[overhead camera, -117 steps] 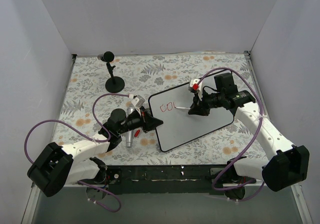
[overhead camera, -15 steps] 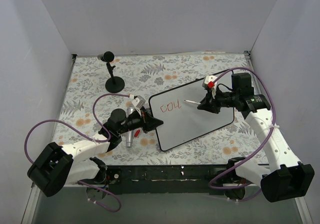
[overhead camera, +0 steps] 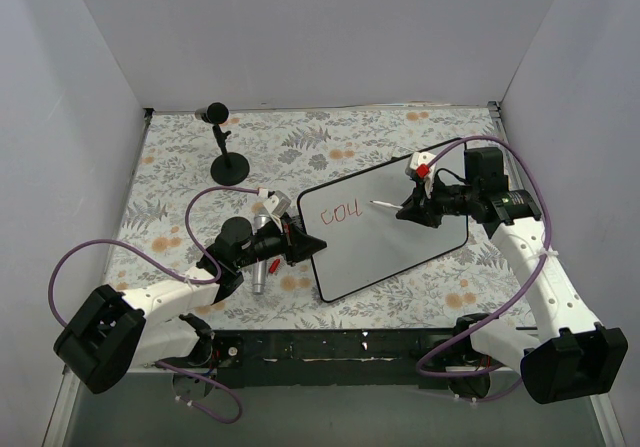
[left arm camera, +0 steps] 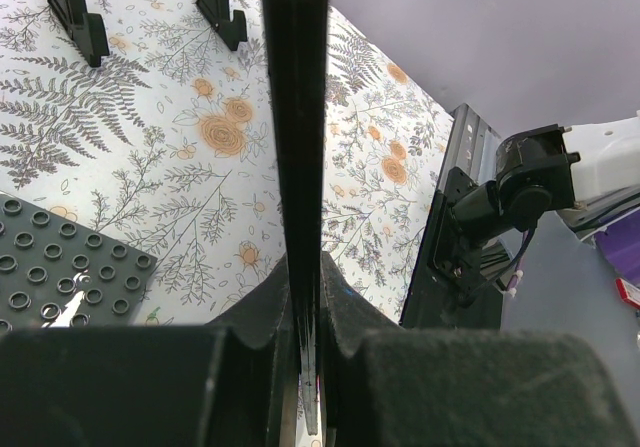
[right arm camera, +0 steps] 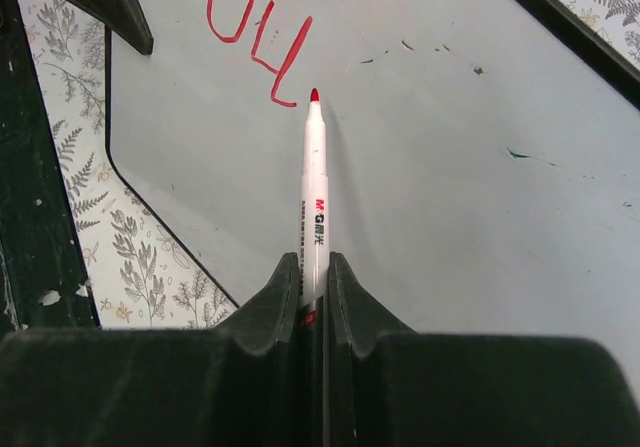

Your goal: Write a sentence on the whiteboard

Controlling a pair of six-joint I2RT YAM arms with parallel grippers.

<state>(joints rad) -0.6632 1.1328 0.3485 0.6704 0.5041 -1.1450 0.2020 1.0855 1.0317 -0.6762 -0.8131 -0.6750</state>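
Note:
The whiteboard (overhead camera: 395, 237) lies tilted on the flowered table. My left gripper (overhead camera: 306, 244) is shut on its left edge; in the left wrist view the board's thin black edge (left arm camera: 296, 117) runs straight up from between that gripper's (left arm camera: 308, 282) closed fingers. The sentence (overhead camera: 333, 213) is a few red letters near the board's upper left, also seen in the right wrist view (right arm camera: 245, 27). My right gripper (overhead camera: 412, 210) is shut on a white marker (right arm camera: 315, 202). Its red tip sits just right of the last stroke; whether it touches the board I cannot tell.
A black stand with a ball top (overhead camera: 226, 152) stands at the back left. A metal cylinder (overhead camera: 258, 272) and a small red cap (overhead camera: 273, 265) lie beside the left gripper. A dark perforated plate (left arm camera: 60, 287) lies under the board's left side. White walls enclose the table.
Since the oldest frame the right gripper and marker have moved right along the board, and the red writing has gained strokes. In the last half second almost nothing moved.

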